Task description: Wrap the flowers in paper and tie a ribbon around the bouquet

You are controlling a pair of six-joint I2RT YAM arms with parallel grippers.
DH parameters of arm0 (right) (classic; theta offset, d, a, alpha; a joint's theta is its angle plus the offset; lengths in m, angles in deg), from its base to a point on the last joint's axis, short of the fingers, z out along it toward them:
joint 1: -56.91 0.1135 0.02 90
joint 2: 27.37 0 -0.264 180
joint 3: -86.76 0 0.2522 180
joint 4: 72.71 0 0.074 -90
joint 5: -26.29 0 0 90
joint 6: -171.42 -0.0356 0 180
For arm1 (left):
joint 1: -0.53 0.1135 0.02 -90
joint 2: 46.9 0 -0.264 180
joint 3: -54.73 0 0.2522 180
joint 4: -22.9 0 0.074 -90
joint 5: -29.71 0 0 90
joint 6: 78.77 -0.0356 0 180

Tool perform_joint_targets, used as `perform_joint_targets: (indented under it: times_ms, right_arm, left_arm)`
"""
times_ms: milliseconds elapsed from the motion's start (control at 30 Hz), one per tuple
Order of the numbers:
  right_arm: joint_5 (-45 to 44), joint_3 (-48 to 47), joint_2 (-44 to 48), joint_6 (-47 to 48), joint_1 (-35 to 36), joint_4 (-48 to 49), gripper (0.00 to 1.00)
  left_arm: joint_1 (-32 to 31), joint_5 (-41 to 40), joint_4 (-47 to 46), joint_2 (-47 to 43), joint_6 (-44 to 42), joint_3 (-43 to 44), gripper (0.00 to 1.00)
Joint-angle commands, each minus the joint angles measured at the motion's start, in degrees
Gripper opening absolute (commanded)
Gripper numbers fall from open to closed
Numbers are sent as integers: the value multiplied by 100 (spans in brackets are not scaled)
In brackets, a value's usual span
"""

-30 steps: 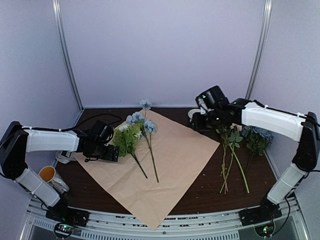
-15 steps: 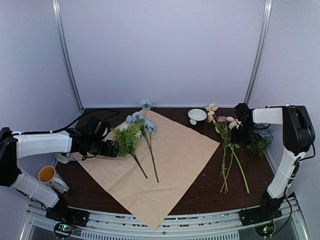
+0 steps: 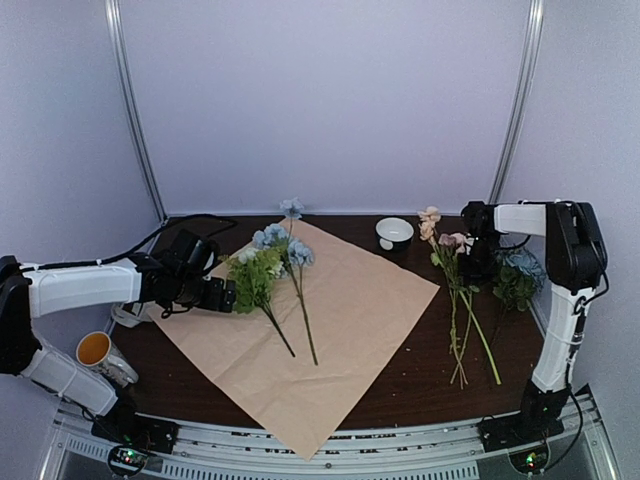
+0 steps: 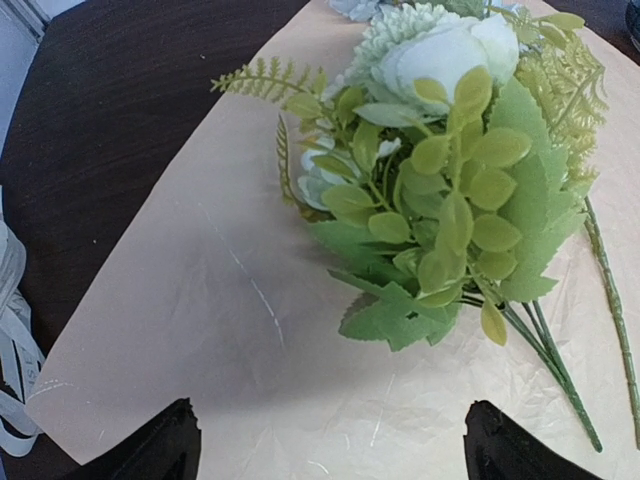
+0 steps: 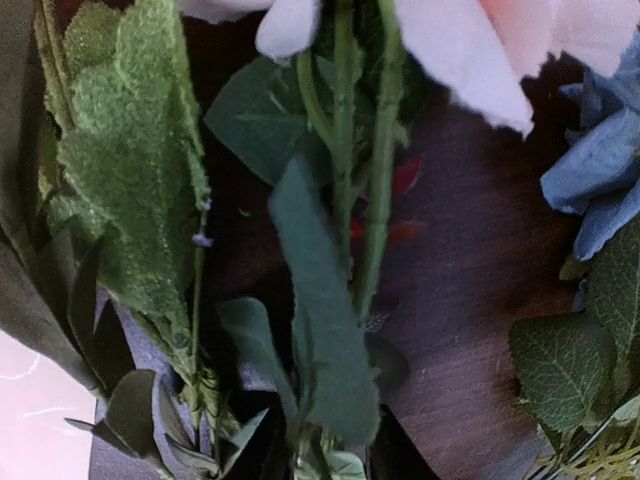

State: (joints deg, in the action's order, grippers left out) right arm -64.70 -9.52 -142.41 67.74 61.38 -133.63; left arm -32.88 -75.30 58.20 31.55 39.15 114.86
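The paper (image 3: 345, 320) lies flat, tan face up. On it rest some of the flowers: a green and white bunch (image 3: 255, 275) (image 4: 450, 170) and blue stems (image 3: 292, 255). More flowers lie on the wood to the right, pink stems (image 3: 452, 270) (image 5: 345, 130) and a blue bunch (image 3: 515, 275). My left gripper (image 3: 222, 295) (image 4: 330, 428) hovers open over the paper just left of the green bunch, holding nothing. My right gripper (image 3: 478, 262) (image 5: 330, 455) is down on the pink stems, its dark fingers (image 5: 272, 455) closed in on them. White ribbon (image 4: 12, 330) shows beyond the paper's left edge.
A small white bowl (image 3: 395, 232) stands behind the paper's right corner. A mug (image 3: 95, 350) with an orange inside sits near the front left. Black cables (image 3: 190, 222) trail at the back left. The paper's near corner overhangs the table's front edge (image 3: 400, 420).
My right arm has pulled back from beside the bowl and folded, bringing its gripper onto the pink stems, which shifted slightly. My left gripper has barely moved.
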Motion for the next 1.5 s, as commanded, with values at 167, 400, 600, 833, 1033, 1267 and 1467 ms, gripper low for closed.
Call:
perform_joint_targets:
  times_ms: [167,400,600,833,1033,1267,1467]
  right_arm:
    - [-294,56,331,475,-96,-287,0]
    - [-1363,117,1955,753,-50,139,0]
    - [-1689,631,3863,702,-8,1062,0]
    - [2751,1458,4995,148,1055,3002,0]
    - [3594,891,3251,-859,2867,4288,0]
    - [3705,-888,505,-1921,3604,4488,0]
    - [2665,-2808,-1091,-741,3827,2380,26]
  left_arm:
    - [34,-172,112,51,-206,286,95]
    - [35,-201,111,-66,-257,295,95]
    - [29,-191,120,-13,-302,389,95]
    - [30,-249,14,-58,-349,503,95]
    - [31,-268,153,7,-259,672,95]
    - [32,-338,228,-305,-126,333,95]
    - [30,-410,280,-529,-72,114,95]
